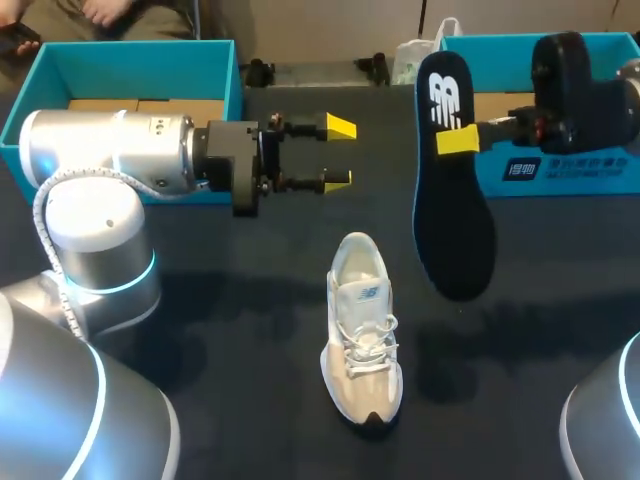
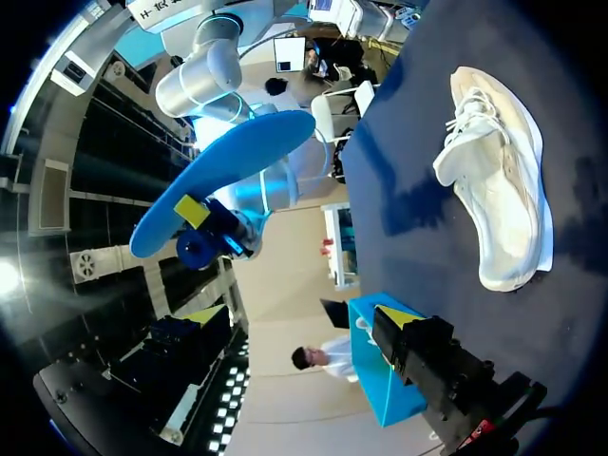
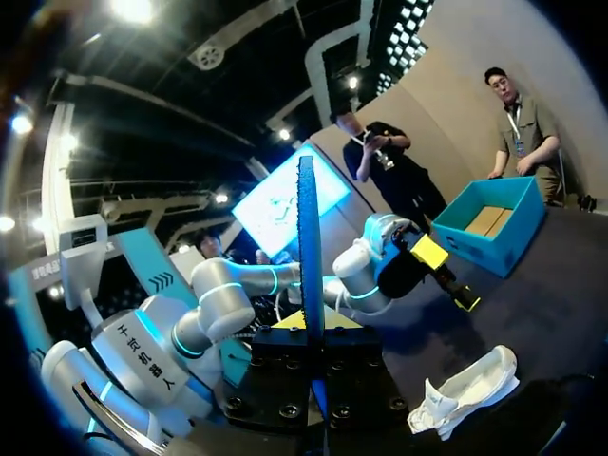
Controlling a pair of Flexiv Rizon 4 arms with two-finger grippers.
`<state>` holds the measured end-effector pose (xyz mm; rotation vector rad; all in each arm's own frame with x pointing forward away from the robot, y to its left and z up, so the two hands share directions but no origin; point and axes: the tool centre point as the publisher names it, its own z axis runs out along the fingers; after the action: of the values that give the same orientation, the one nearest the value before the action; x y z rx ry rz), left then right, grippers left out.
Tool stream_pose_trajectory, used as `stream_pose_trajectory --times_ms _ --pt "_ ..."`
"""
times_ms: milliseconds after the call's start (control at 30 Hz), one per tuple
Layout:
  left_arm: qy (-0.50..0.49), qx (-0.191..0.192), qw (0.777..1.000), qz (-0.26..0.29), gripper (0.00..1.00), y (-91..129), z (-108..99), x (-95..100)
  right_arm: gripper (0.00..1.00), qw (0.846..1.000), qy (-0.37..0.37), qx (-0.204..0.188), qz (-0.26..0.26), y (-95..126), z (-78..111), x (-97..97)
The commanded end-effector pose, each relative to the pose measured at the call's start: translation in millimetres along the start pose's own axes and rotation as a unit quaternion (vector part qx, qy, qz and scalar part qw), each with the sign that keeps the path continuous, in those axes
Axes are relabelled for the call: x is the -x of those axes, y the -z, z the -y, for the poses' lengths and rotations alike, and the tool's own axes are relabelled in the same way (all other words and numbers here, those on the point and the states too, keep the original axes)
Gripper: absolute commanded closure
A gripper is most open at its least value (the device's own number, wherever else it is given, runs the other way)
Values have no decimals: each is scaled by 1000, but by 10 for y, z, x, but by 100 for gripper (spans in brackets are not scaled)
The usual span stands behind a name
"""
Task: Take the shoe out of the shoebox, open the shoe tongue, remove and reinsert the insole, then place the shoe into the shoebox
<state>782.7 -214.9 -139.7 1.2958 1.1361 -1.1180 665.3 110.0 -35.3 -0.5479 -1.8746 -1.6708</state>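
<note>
Head view: my right pincer (image 1: 458, 140) is clamped on the dark navy foam insole (image 1: 455, 230), one yellow tip across its face not far below the logo end. The long toe end hangs free above the dark tabletop (image 1: 250, 330). Right wrist view shows the insole (image 3: 310, 266) edge-on, rising straight out from btw. my fingers.

The cream-white laced sneaker (image 1: 362, 335) stands on its sole mid-tabletop, heel end away from me, toe toward me. It's out of the box & apart from both pincers. My left pincer (image 1: 338, 152) is wide open w/ nothing in it, up over the tabletop beyond the sneaker's heel.

Step in hand, as I judge it: insole is out, re-insert comes next.
- Swing the hanging toe end over the heel opening, then feed it down & forward.
- Left pincer prob. needs to come down to steady the sneaker or pull the tongue (image 1: 362, 292) back, since nothing holds the shoe now.

Possible trouble:
- Laces (image 1: 370, 340) & tongue lie over the throat, so the mouth looks narrow.
- The insole is long & prob. floppy, gripped far from its free end, so the tip may wander or fold.
- A light shoe could slide when pushed.

Around: a teal cardboard shoebox (image 1: 120, 60) at far left just behind my left arm, a second teal shoebox (image 1: 560, 180) at far right behind the right pincer. Both are open. Can't tell which is the shoe's own. Neither blocks the path to the sneaker.
</note>
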Motion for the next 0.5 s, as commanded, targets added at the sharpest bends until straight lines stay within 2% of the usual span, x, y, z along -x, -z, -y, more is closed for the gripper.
stream_pose_trajectory --times_ms 33,167,200,367,500 --pt "-1 1 1000 0 0 -16 2 -4 100 1000 -21 6 -14 -16 -88 204" --pt "-1 1 1000 0 0 -16 2 -4 100 996 -81 31 -22 62 -290 562" --pt "-1 1 1000 0 0 -16 2 -4 100 994 -101 28 -23 73 -316 653" --pt "-1 1 1000 0 0 -16 2 -4 100 980 -193 48 -9 149 -342 1062" --pt "-1 1 1000 0 0 -16 2 -4 100 980 -193 48 -9 149 -342 1062"
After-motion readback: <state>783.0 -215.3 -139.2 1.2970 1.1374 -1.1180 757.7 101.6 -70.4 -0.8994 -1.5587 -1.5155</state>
